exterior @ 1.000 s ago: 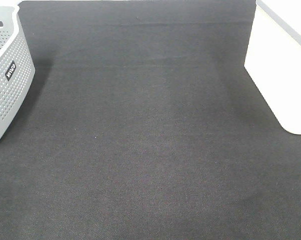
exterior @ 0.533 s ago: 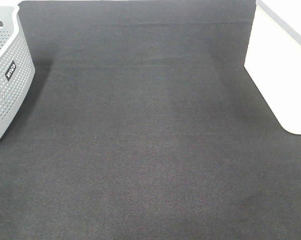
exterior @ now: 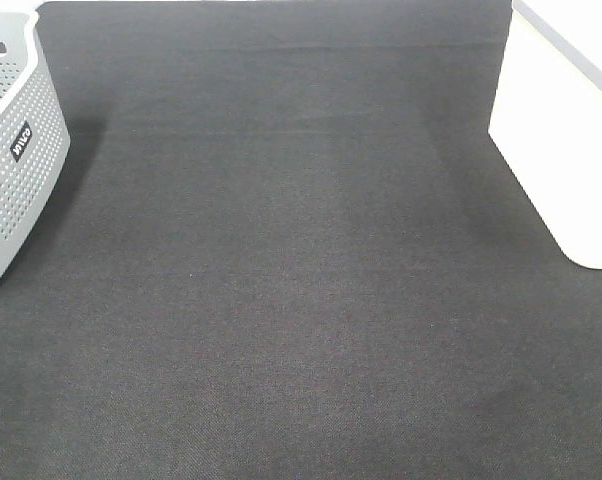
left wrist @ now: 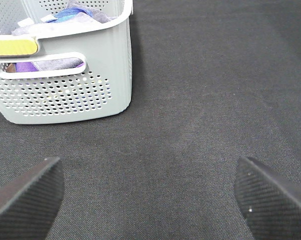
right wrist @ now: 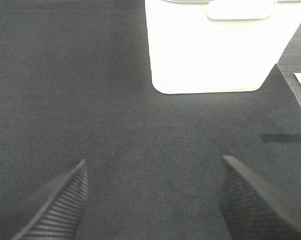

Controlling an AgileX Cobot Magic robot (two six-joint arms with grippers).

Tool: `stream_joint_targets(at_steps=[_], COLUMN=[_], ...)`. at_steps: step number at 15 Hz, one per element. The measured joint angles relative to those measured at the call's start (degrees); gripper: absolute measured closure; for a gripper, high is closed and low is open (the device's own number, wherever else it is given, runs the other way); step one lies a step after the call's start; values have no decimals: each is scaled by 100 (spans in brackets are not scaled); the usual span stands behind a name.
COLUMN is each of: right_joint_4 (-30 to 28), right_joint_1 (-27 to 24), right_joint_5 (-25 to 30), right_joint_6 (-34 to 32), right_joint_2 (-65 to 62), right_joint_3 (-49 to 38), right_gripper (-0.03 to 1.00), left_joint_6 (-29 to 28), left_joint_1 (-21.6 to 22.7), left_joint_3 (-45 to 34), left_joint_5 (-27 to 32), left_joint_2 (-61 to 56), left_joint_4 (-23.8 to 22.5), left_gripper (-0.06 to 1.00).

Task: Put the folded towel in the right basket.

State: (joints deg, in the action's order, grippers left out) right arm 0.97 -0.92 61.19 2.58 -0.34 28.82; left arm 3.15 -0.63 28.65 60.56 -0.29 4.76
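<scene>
We see nothing changed; both pairs of fingers [left wrist: 28, 197] [right wrist: 55, 207] stay spread over the black cloth worktop [exterior: 301, 300], the white plastic basket [right wrist: 218, 50] well ahead of the right pair.

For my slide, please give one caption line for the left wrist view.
Open left gripper above the dark mat, facing a grey basket holding cloths.

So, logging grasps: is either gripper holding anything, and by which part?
Nothing is held: left gripper and right gripper both open over bare black cloth.
</scene>
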Motion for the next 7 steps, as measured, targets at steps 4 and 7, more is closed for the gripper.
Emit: stream_joint_targets(at_steps=[4,7], right_joint_4=[0,0], right_joint_1=[0,0], right_joint_5=[0,0], right_joint_6=[0,0], right_joint_2=[0,0], right_joint_3=[0,0], right_gripper=[28,28], left_joint_6=[0,0], left_joint_1=[0,0], left_joint_3=[0,0], left_joint_5=[0,0], left_joint_2=[0,0], left_joint_4=[0,0], left_gripper=[7,7])
